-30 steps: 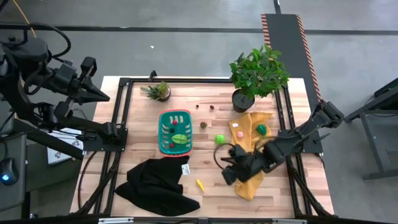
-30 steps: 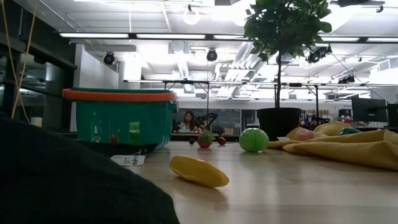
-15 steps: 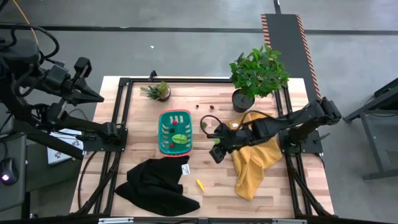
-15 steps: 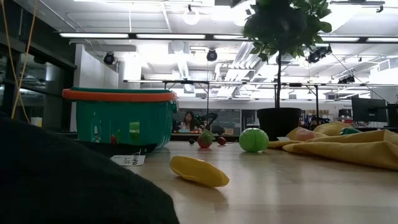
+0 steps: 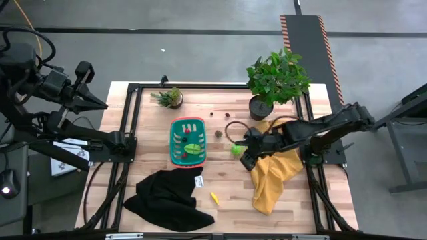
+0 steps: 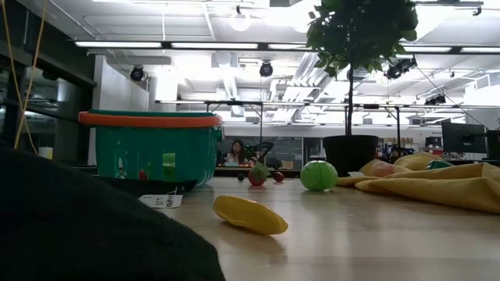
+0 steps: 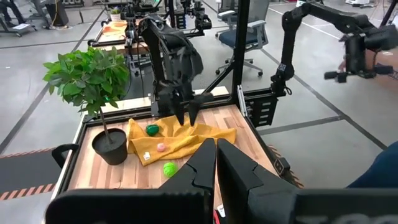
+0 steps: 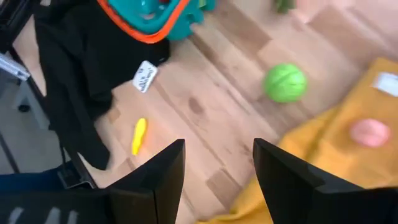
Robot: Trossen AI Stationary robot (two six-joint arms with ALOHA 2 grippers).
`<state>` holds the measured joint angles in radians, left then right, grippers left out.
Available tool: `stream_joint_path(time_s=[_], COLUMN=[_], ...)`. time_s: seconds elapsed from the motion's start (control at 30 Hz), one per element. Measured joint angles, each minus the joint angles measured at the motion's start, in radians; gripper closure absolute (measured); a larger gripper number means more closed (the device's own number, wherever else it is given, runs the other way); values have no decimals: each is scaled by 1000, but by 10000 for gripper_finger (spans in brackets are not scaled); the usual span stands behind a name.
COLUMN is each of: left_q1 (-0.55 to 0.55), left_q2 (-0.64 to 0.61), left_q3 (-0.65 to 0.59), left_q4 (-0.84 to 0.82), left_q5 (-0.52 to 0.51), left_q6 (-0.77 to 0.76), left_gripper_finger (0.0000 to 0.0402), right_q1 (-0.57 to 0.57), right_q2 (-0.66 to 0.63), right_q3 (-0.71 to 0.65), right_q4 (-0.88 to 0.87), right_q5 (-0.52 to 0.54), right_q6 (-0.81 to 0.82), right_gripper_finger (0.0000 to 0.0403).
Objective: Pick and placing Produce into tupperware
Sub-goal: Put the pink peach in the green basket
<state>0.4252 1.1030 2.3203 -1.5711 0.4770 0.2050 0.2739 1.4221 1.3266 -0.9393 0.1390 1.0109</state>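
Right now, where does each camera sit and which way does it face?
High: overhead, straight down; both arms, right gripper open.
Low: table height, level past basket; no arm.
Left wrist: left of the table, looking across it; own shut left gripper.
Right wrist: above table, facing down; own fingers.
Shared: green ball, every view.

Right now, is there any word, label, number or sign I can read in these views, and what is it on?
None can be read.
White tag on the black cloth: print too blurred.
Same tag in the low view: marks too small.
Yellow cloth: white patch, nothing legible.
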Motion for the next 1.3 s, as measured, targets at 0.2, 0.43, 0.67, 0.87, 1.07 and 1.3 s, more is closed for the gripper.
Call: stream_joint_path(time_s=[0.2, 0.43, 0.67, 0.87, 1.07, 1.3], left_q1=[0, 0, 0, 0, 0, 0], left_q2=[1, 1, 1, 1, 1, 1], left_q3=[0, 0, 0, 0, 0, 0], left_q4=[0, 0, 0, 0, 0, 0], left_q5=[-67, -85, -105, -153, -175, -177], left_q6=[-1, -25, -62, -92, -115, -115], left_gripper_finger=[395, 395, 395, 395, 395, 395], right_q1=[31, 167, 213, 215, 199, 148], right_q2=[-170, -415, -481, -479, -479, -413], right_q3=[0, -125, -401, -563, -656, -664], right_q4=[-151, -121, 50, 144, 142, 146], right_q5=[138, 423, 400, 390, 342, 289], right_q6=[60, 231, 348, 431, 650, 685], right_gripper_finger=[224, 226, 239, 240, 240, 240])
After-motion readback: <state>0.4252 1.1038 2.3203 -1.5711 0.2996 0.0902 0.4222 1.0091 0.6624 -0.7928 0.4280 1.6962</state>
